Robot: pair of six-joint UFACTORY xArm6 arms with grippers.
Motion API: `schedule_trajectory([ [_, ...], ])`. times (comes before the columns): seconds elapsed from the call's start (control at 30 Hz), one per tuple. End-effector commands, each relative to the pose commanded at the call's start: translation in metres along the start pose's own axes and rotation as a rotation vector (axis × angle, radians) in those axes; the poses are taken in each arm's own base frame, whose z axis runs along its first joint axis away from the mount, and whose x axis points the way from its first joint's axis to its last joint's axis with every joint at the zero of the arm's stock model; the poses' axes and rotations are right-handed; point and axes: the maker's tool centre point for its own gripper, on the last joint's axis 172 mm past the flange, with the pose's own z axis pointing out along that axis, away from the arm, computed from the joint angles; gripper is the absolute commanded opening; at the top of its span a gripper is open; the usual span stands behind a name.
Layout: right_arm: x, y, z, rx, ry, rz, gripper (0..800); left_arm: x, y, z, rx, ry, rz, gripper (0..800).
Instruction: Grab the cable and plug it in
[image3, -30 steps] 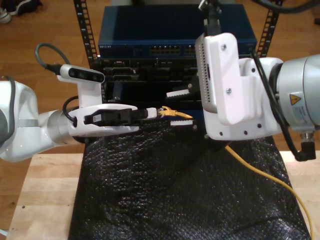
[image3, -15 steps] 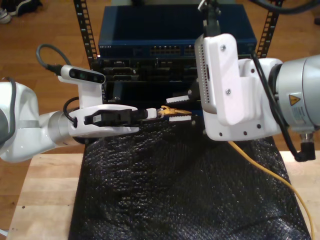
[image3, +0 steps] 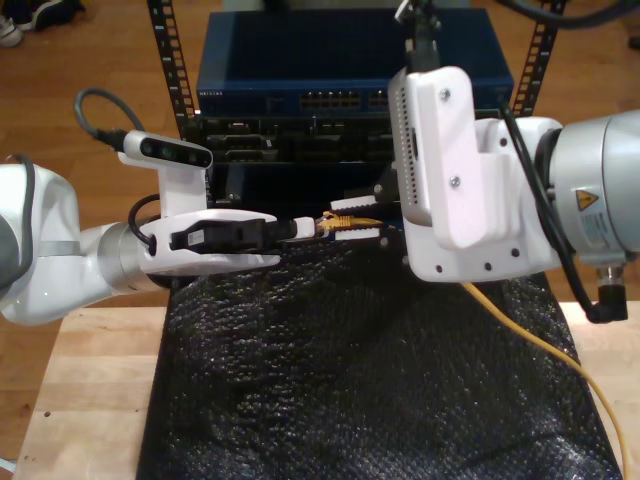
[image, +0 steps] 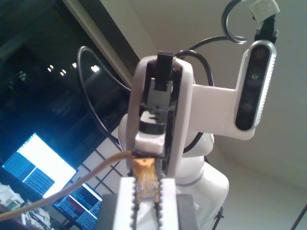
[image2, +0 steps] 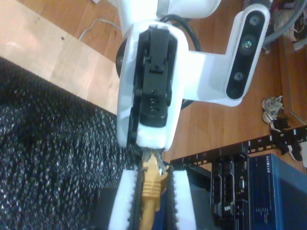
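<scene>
Exterior view gives you the handover in mid-air: my first gripper is pinched on the plug tip of the cable, and my second gripper is clamped on the boot just behind it. You've got that plug over the far edge of the black mat, and the cord trails off along the mat's edge at the exterior view's right.

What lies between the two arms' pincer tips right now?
The yellow cable plug spans that stretch in the exterior view, and both wrist views show it between white fingers.
</scene>
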Motion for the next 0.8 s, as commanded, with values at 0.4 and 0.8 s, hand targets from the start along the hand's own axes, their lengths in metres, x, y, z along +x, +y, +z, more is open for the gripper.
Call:
schedule_trajectory([
  [0.4, -0.0002, -0.0002, 0.0005, 0.001, 0.000, 0.002, 130, 0.0002, 0.0022, 0.0006, -0.007, -0.002, 0.001, 20],
  [0.8, -0.0003, 0.0000, 0.0009, 0.000, 0.002, 0.005, 17, -0.0001, 0.0020, 0.0011, -0.008, -0.003, 0.000, 32],
])
